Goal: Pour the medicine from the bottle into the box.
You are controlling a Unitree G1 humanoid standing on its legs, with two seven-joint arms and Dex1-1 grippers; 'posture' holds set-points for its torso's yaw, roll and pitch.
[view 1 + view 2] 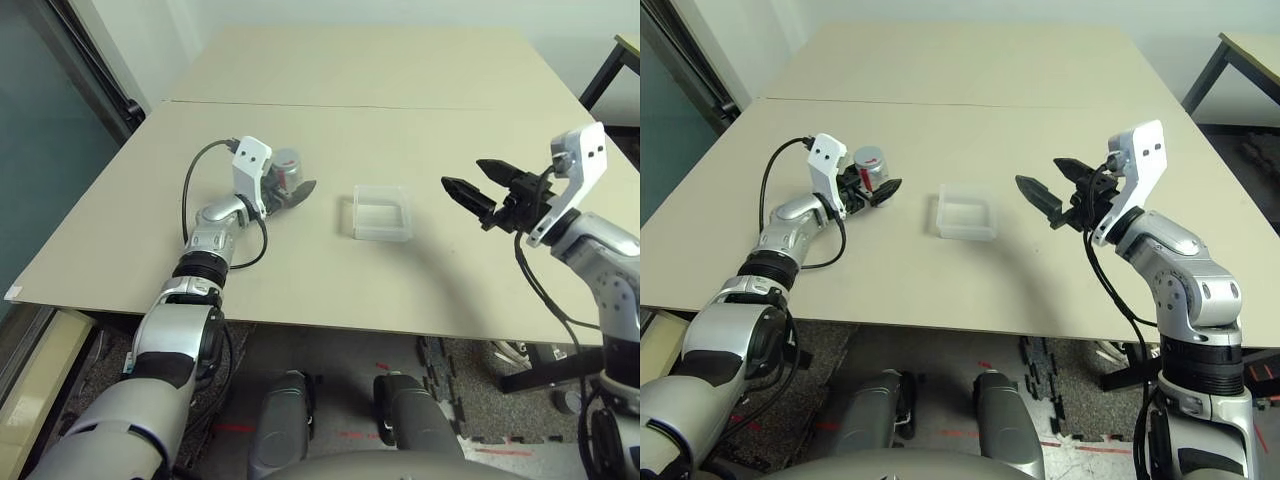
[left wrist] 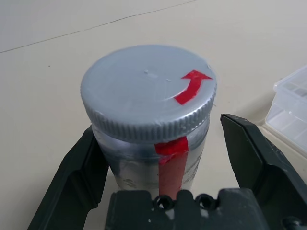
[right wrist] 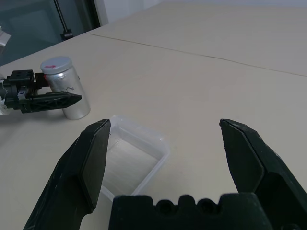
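my left pincer (image 2: pixel 165 153) is open around the capped bottle (image 2: pixel 148 100), upright on the table (image 1: pixel 300 290), probably to steady it for uncapping. right pincer (image 3: pixel 163 158) open and empty, near the clear box (image 1: pixel 382 228).

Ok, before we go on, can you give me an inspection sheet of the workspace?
Surface: pale table, a thin seam running across it.
Bottle: upright on the table, cap on.
Box: clear, lidless, nothing seen inside.
Medicine: nothing seen.
Clutter: nothing seen.
Left tool: open, fingers either side of the bottle, not clamped.
Right tool: open, holding nothing, on the box's right.
Cables: black, looping beside both forearms.
Surroundings: another table off to the right.
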